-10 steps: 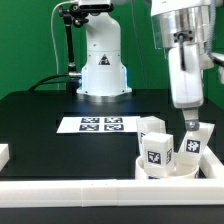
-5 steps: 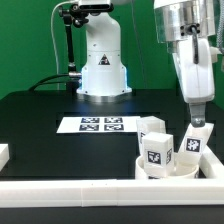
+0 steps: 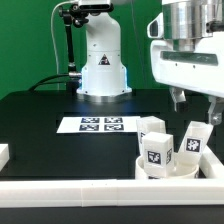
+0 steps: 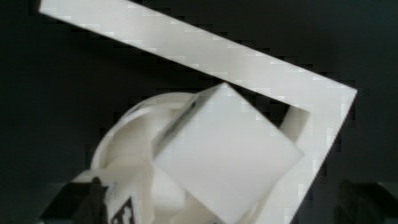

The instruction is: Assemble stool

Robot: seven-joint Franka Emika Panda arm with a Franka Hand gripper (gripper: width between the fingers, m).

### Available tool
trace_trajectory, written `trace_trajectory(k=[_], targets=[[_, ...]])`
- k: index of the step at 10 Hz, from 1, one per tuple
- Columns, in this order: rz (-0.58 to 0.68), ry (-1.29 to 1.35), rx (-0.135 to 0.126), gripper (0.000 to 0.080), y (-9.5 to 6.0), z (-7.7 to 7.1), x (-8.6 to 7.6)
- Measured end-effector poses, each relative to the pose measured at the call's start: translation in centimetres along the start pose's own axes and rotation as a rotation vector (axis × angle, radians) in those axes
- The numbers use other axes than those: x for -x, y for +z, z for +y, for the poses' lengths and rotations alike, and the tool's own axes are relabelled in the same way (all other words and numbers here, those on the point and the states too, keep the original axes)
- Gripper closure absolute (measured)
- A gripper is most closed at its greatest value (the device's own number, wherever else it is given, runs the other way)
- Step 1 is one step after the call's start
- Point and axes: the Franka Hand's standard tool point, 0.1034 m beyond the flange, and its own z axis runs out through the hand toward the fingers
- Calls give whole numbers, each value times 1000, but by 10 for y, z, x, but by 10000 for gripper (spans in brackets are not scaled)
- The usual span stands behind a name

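The white round seat disc (image 3: 166, 168) lies near the front rail at the exterior view's right. Three short white tagged legs stand on or at it: one at the front (image 3: 155, 151), one on the right (image 3: 192, 142), one behind (image 3: 152, 125). My gripper (image 3: 196, 105) hangs above the right leg, clear of it, with its fingers apart and nothing between them. The wrist view looks down on the seat disc (image 4: 143, 140) and on the diamond-shaped top of a leg (image 4: 228, 150). Two dark fingertips show at the frame's edge.
The marker board (image 3: 100, 124) lies mid-table in front of the arm's white base (image 3: 103, 65). A long white rail (image 3: 90, 190) runs along the front and shows as a corner in the wrist view (image 4: 214, 55). A white piece (image 3: 3, 153) sits at the left edge.
My gripper was low around the right leg's top. It has let go, risen and turned, and now hangs open above the leg, which stays standing.
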Motion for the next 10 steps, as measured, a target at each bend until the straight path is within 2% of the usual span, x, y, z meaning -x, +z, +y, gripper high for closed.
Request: trace_trajectory(k=[3, 5, 6, 10], targets=[[0, -201, 0, 151, 0, 0, -1], [28, -448, 24, 151, 1, 0, 4], [30, -572, 27, 151, 2, -2, 8], [30, -876, 28, 151, 5, -2, 7]])
